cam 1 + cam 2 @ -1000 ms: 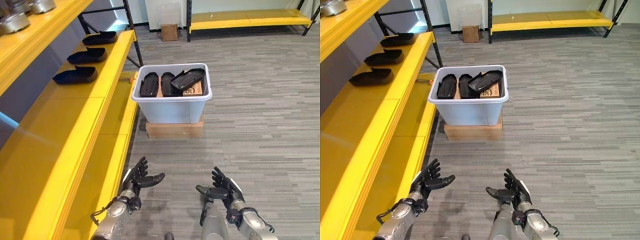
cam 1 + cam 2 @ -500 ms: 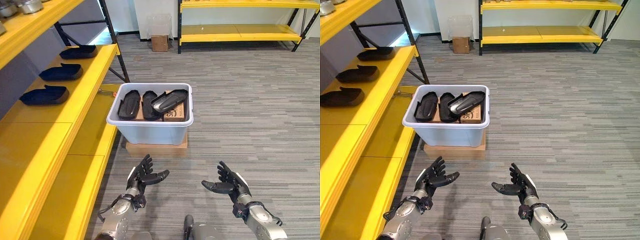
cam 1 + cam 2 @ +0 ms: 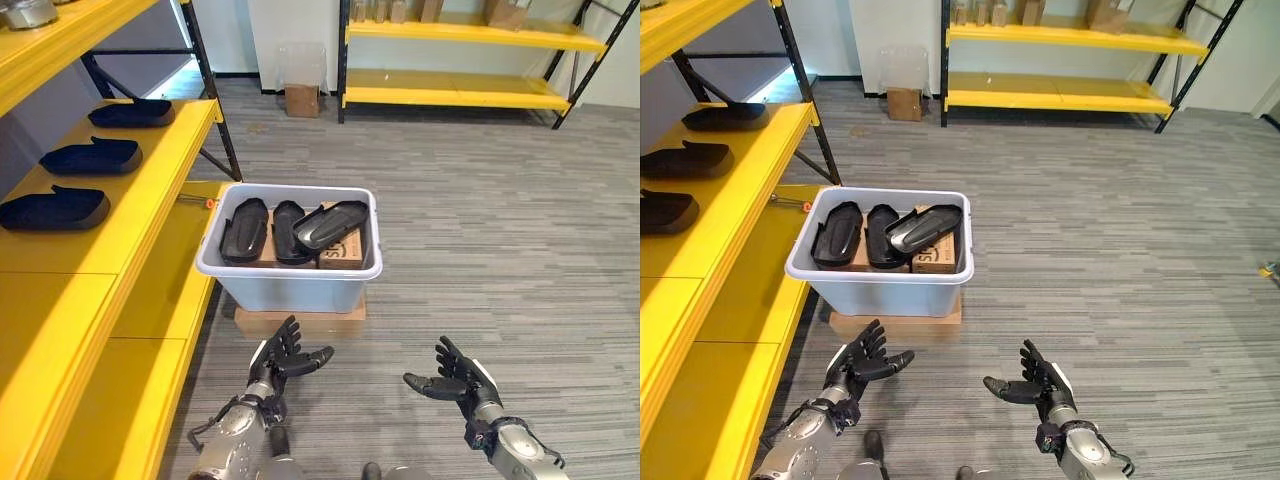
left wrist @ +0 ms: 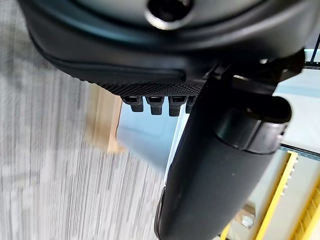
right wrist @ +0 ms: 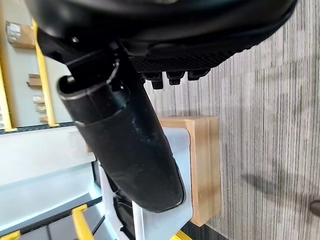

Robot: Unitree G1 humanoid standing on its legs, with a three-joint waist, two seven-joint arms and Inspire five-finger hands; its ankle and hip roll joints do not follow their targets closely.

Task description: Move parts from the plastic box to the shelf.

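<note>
Black parts (image 3: 290,222) lie in the plastic box (image 3: 290,280), which stands on a low cardboard box (image 3: 298,322) on the floor, beside the front edge of the yellow shelf (image 3: 150,215). Three like parts (image 3: 92,157) already sit in a row on that shelf. I judge this the approach to the next pick. My left hand (image 3: 283,360) and right hand (image 3: 453,378) hover before the box's near wall, fingers spread, holding and touching nothing. Next I must reach over the box's near rim and close on one part.
</note>
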